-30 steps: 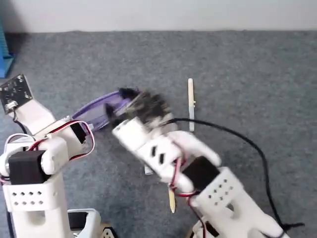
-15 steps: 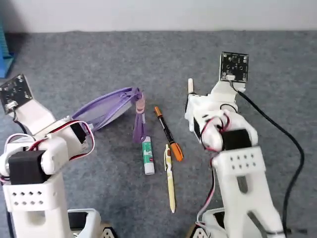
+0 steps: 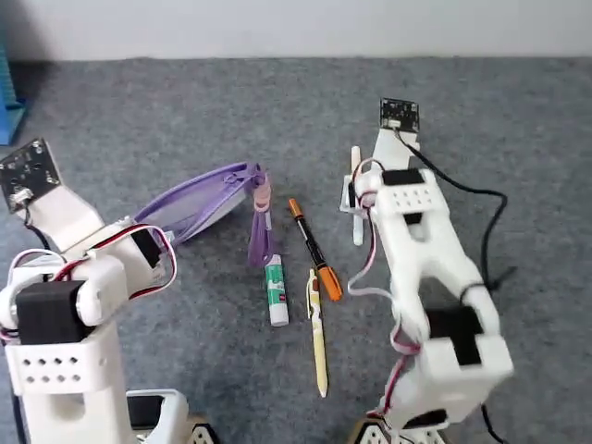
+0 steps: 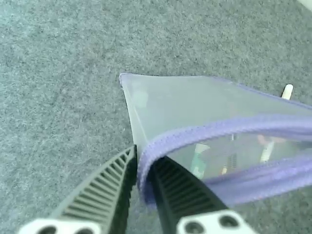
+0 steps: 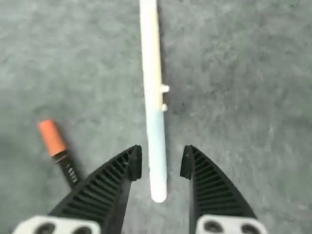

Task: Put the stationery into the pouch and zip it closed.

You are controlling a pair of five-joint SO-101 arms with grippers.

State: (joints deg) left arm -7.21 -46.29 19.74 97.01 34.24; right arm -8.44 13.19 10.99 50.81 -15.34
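Note:
My left gripper is shut on the purple rim of the clear pouch. The pouch lies open toward the middle of the table. The pouch's purple strap lies with its pink part at the pouch mouth. Beside it lie a glue stick, an orange-capped marker and a yellow pen. My right gripper is open, with its fingers on either side of the lower end of a white pen. That white pen lies to the right of the other items.
Grey carpet covers the table, with free room at the back and far right. A black cable trails off the right arm. The orange cap of the marker lies close beside my right gripper.
The right arm swung away from the pouch mouth to the right, then stretched forward over the white pen. The left arm and pouch have not moved.

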